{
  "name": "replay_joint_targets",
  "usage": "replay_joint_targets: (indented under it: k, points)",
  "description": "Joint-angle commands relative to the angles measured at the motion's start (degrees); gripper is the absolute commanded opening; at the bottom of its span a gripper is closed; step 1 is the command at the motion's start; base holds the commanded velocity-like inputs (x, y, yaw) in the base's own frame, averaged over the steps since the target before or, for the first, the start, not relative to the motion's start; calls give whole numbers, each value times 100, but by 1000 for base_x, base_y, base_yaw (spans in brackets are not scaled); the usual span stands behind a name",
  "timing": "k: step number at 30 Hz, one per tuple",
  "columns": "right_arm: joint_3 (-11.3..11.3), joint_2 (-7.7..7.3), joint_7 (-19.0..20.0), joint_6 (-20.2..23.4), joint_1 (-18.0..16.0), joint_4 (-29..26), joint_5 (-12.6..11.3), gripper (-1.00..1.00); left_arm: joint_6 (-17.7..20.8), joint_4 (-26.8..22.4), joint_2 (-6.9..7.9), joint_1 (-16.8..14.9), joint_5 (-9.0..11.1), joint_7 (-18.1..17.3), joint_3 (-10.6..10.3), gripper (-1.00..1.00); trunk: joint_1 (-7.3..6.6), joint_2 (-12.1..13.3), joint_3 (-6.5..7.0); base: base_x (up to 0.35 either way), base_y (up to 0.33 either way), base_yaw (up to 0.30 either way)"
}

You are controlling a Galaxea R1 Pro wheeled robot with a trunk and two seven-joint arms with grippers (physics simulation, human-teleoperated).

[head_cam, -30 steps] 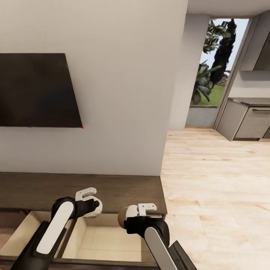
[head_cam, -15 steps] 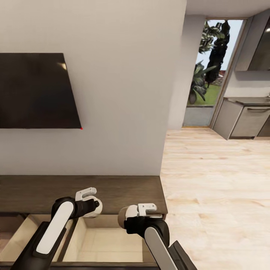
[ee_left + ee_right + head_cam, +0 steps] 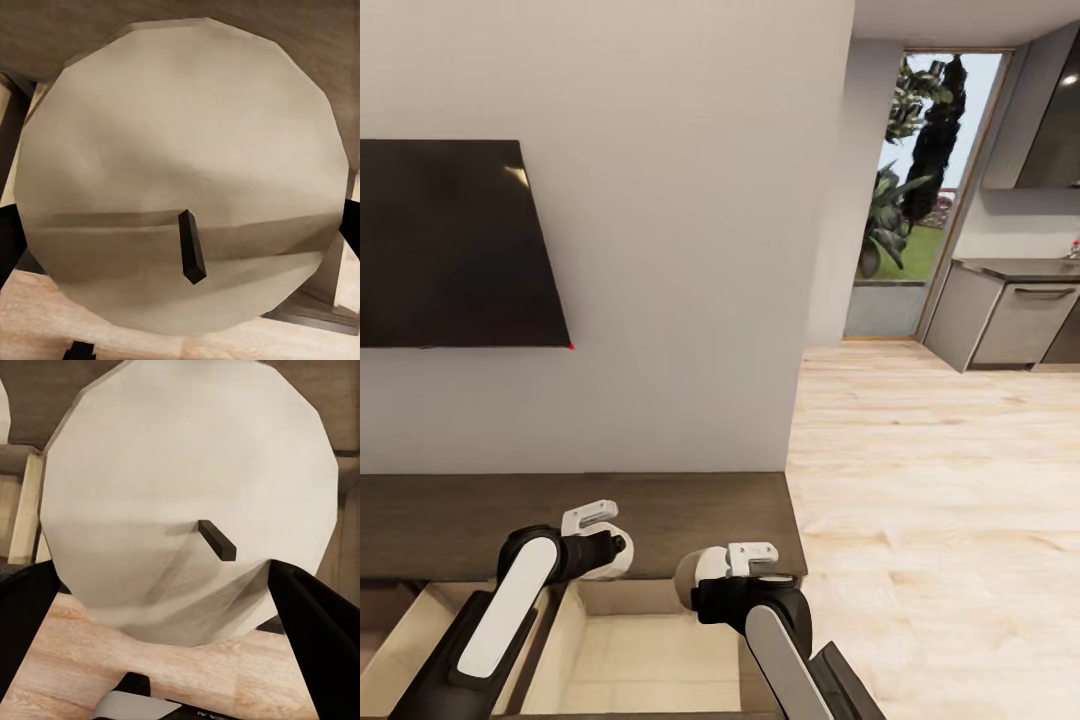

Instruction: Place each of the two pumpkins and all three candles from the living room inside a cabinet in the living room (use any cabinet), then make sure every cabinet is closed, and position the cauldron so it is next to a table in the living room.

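- Our left gripper [image 3: 612, 552] pinches a candle [image 3: 184, 172], its round off-white face with a dark wick close to the left wrist camera, dark fingers [image 3: 9, 240] at either side.
- Our right gripper [image 3: 690, 580] clamps a second candle [image 3: 191, 502] in the same way, also wick-end toward its camera.
- Both grippers hang over the front edge of the cabinet [image 3: 660, 505], just above its open drawer [image 3: 650, 650] lined in pale wood.
- Beside it, a second open drawer [image 3: 410, 630] shows under our left arm.
- The cabinet top runs back to the wall, which carries a dark screen [image 3: 450, 245].
- Past the cabinet's right end, bare wooden floor [image 3: 940, 500] stretches toward grey kitchen units [image 3: 1010, 320] and a glazed door [image 3: 910, 200].
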Motion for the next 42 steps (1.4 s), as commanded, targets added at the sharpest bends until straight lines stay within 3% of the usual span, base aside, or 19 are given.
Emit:
replay_joint_targets:
  k: [1,25,28,30,34,37,42]
  points:
    - [4,0,-56,5,-6,-5,-62,-100,8,-5,5,-6,50,59,-3,-100,2,-4,-6,122,0,-5]
    - [-12,4,-73,33,-6,0,-41,-100,16,-5,7,-6,83,59,18,-100,2,-4,-6,68,16,0]
    - [-31,9,-450,93,-6,27,-55,-100,23,-5,26,-6,134,59,22,-100,2,-4,-6,0,0,0]
    - [-34,11,-1052,126,-6,72,-106,-100,25,-1,30,-6,168,59,23,-100,2,-4,-6,0,0,0]
    - [-43,11,-1721,148,-7,101,-581,-100,25,10,25,-6,201,59,19,-100,24,-44,-24,0,0,0]
    - [-44,11,-2005,151,-9,114,-739,-100,25,18,23,-6,211,59,11,-100,90,-164,-78,0,0,0]
    - [-45,11,-2095,153,-43,260,-837,-100,25,25,4,1,216,59,-2,-100,200,-365,-168,0,0,0]
